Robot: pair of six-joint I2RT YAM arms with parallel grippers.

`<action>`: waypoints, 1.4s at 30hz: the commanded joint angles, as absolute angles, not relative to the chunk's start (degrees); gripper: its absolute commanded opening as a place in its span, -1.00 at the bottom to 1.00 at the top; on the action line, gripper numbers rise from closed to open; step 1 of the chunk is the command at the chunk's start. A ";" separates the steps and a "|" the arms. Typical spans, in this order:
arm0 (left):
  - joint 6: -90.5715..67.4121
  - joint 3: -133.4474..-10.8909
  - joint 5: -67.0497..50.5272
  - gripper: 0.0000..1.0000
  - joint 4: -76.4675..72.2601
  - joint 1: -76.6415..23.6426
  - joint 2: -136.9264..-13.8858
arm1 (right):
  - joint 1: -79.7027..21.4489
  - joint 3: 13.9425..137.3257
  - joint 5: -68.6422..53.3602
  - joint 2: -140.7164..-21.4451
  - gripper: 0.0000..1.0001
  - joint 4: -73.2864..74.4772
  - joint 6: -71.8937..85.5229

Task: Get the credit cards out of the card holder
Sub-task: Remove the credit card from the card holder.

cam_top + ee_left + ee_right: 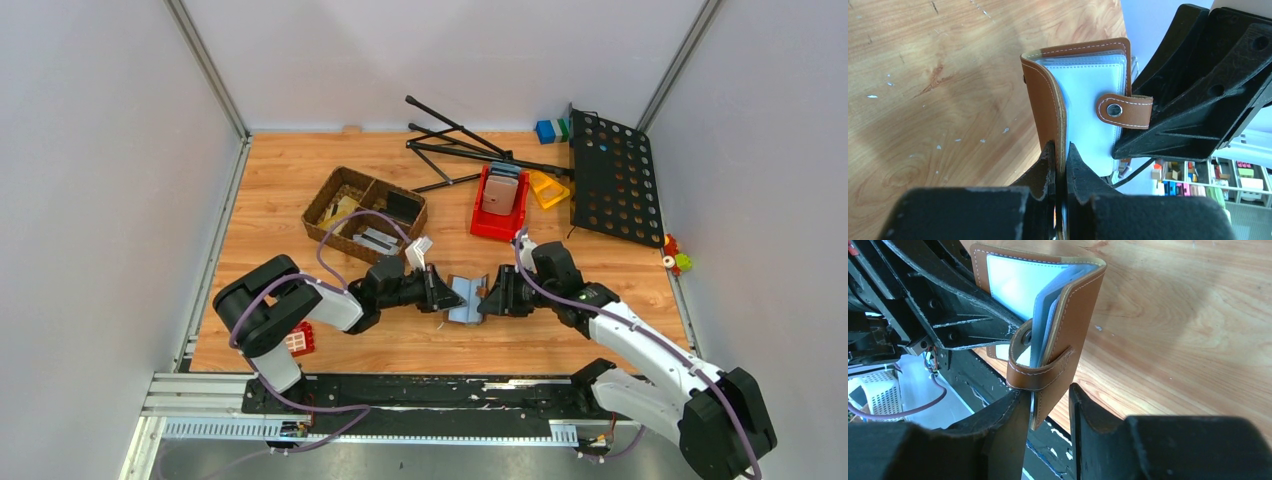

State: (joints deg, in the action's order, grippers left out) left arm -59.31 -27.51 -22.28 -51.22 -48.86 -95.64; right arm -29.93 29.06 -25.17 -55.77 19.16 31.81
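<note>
**1. Position.** The card holder (466,300) sits between the two hands, over the near middle of the table (290,190). I judge it to be lifted off the wood.

**2. Hands.**
- The left hand (1060,162) is narrow and pinches the lower edge of one brown cover.
- The right hand (1048,397) stands partly wide, with the other cover and its tab (1035,375) between the fingers.
- One right finger is clear of the leather, so I count the right hand as holding nothing.

**3. Step in hand (my judgement):** spread the covers so the sleeves (1083,95) can be reached.
- I use the left pinch as the fixed anchor and do not twist it.
- I place the right fingers on the cover's free edge, clear of the tab strap, before closing.
- I swing the cover about the spine. I do not pull it straight away from the left hand.

**4. Materials.**
- The covers are brown and leather-like with pale stitching, and they curve softly at the fold.
- The tab carries a round metal snap (1115,109).
- The sleeves are pale, thin and glossy, and likely slippery.
- I cannot make out any cards inside them.
</note>
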 commanded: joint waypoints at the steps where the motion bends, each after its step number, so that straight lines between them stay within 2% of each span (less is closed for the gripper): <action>1: -60.19 -29.44 -24.21 -1.00 -58.43 -49.91 -96.67 | -30.05 29.63 -20.31 -55.41 -0.26 20.29 30.22; 5: -59.85 -29.57 -24.02 -1.00 -58.05 -50.24 -97.66 | -29.97 29.46 -19.51 -55.45 -0.05 20.94 29.65; 12: -59.43 -29.96 -23.36 -1.00 -57.28 -50.97 -99.28 | -29.99 29.44 -18.78 -57.17 -0.01 21.45 29.28; 14: -58.97 -29.97 -22.85 -1.00 -56.32 -51.05 -99.29 | -30.01 29.46 -17.98 -56.90 -0.08 22.05 28.90; 19: -57.89 -30.20 -22.09 -1.00 -54.59 -51.24 -99.08 | -29.97 29.94 -16.07 -57.61 -0.44 24.08 27.93; 27: -57.39 -30.87 -21.80 -1.00 -53.79 -51.93 -99.69 | -29.98 28.97 -18.76 -59.03 -0.56 21.54 28.28; 38: -57.26 -32.72 -21.48 -1.00 -53.44 -53.23 -102.03 | -30.64 28.62 -21.32 -62.43 -0.59 18.19 28.34; 42: -56.34 -33.22 -20.64 -1.00 -51.21 -53.52 -103.00 | -30.79 28.69 -22.48 -61.56 -0.68 17.66 29.07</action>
State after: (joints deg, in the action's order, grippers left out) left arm -58.15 -30.92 -20.43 -49.30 -52.58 -102.52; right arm -30.22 28.88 -20.21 -62.48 21.47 28.84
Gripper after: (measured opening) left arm 0.087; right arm 0.189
